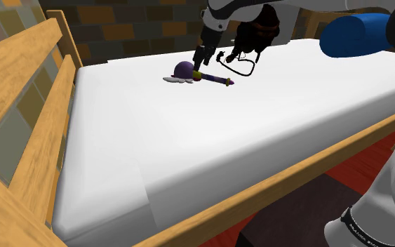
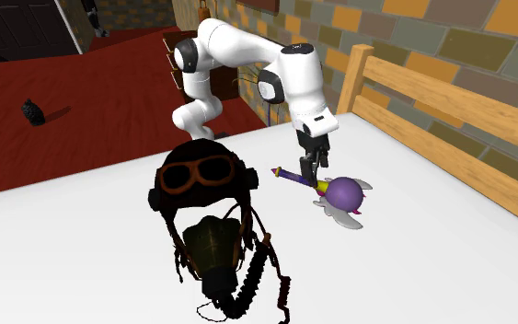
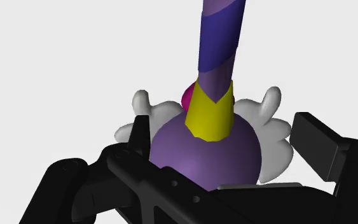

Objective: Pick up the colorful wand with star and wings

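The reach looks done and the grasp itself is not yet made. The colourful wand [image 1: 189, 71], a toy with a round purple head, small white wings, a yellow collar and a handle striped purple and blue, lies flat on the smooth white mattress [image 1: 224, 140] of a bed with a pale wooden slatted frame [image 1: 41, 133], toward the far side in the shoulder view. The all-black two-finger gripper [image 1: 201, 67] hangs straight down over the wand, close to where the yellow collar joins the purple head. In the second exterior view the gripper [image 2: 309, 173] stands just above the yellow collar of the wand [image 2: 344, 193], with a dark brown leather-look aviator helmet with goggles and breathing mask [image 2: 201, 179] lying nearer the camera and apart from both. In the wrist view the gripper [image 3: 223, 130] is spread wide, its fingers [image 3: 317, 143] on either side of the wand [image 3: 203, 153]. One finger sits near the purple head and the other is clear of the wing, though whether the nearer one already brushes the head is hard to judge from this angle. Nothing is clasped, and the wand appears to rest on the mattress. Judging from this, what is left is a possible final lowering, closing on the collar or head, and lifting the toy off the bed.
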